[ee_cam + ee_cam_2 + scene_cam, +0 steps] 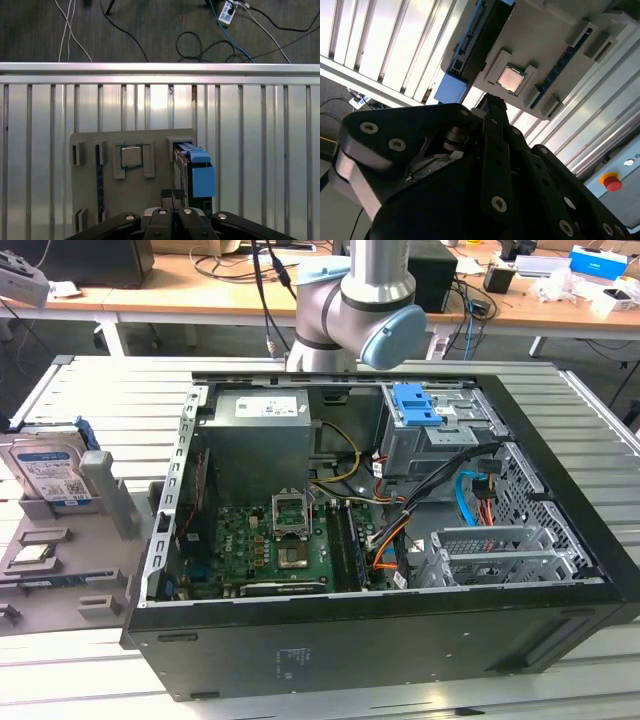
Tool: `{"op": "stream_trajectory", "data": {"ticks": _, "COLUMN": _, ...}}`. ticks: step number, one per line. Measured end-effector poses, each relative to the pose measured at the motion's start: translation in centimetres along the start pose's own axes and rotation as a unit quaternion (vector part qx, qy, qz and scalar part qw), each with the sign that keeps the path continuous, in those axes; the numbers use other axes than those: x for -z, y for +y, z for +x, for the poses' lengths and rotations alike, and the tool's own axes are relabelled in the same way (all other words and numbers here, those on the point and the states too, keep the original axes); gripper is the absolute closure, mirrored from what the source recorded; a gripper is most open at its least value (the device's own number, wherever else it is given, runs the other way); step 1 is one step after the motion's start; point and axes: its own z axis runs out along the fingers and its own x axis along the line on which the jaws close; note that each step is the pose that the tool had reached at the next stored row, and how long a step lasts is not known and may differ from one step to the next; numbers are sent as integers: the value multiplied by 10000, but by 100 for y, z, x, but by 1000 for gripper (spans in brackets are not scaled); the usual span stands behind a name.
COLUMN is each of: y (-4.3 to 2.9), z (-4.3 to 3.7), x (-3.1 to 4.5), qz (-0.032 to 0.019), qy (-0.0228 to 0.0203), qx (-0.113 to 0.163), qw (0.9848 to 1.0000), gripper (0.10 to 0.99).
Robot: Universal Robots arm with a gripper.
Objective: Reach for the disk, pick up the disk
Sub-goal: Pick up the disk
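A slatted metal table (70,680) carries everything. Beyond its far edge in the first wrist view lies dark floor (150,30) with loose cables and a power strip (227,11). In the exterior view, wooden desks (200,295) strewn with cables and boxes stand behind the table.

There is one case, one holder, one disk, one chip and one arm.

Nearest in the exterior view is the black case (350,660), lying open in the middle of the table. It shows a green board (270,540), bundled wires and a blue latch (418,405) near its far wall.

At the table's edge on the exterior view's left sits the grey holder (90,585). The disk (50,475) stands on edge in a slot at the holder's far corner, label outward, with its blue bracket along the rim. It shows in both wrist views (195,175) (480,35). The chip (131,156) lies flat in a square recess just beside it.

The gripper (172,194) hangs above the holder, fingertips pressed together with nothing between them. It is apart from the disk, and its tips point between the chip and the disk. Nothing stands between it and the disk.

The arm (365,300) rises behind the case's far wall.
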Motion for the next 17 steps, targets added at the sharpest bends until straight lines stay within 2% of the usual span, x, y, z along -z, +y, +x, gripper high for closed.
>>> {"op": "stream_trajectory", "data": {"ticks": 1, "y": 0, "z": 0, "x": 0, "qz": 0, "qy": 0, "qx": 0, "qw": 10000, "gripper": 973}}
{"op": "stream_trajectory", "data": {"ticks": 2, "y": 0, "z": 0, "x": 0, "qz": 0, "qy": 0, "qx": 0, "qw": 10000, "gripper": 918}}
{"op": "stream_trajectory", "data": {"ticks": 3, "y": 0, "z": 0, "x": 0, "qz": 0, "qy": 0, "qx": 0, "qw": 10000, "gripper": 918}}
{"op": "stream_trajectory", "data": {"ticks": 5, "y": 0, "z": 0, "x": 0, "qz": 0, "qy": 0, "qx": 1, "qw": 10000, "gripper": 671}}
{"op": "stream_trajectory", "data": {"ticks": 6, "y": 0, "z": 0, "x": 0, "qz": 0, "qy": 0, "qx": 1, "qw": 10000, "gripper": 604}}
{"op": "stream_trajectory", "data": {"ticks": 10, "y": 0, "z": -38, "x": 0, "qz": 0, "qy": 0, "qx": 1, "qw": 10000, "gripper": 604}}
{"op": "stream_trajectory", "data": {"ticks": 14, "y": -1, "z": -164, "x": -1, "qz": 1, "qy": -1, "qx": 1, "qw": 10000, "gripper": 604}}
{"op": "stream_trajectory", "data": {"ticks": 17, "y": -1, "z": -219, "x": 0, "qz": 0, "qy": 0, "qx": 1, "qw": 10000, "gripper": 604}}
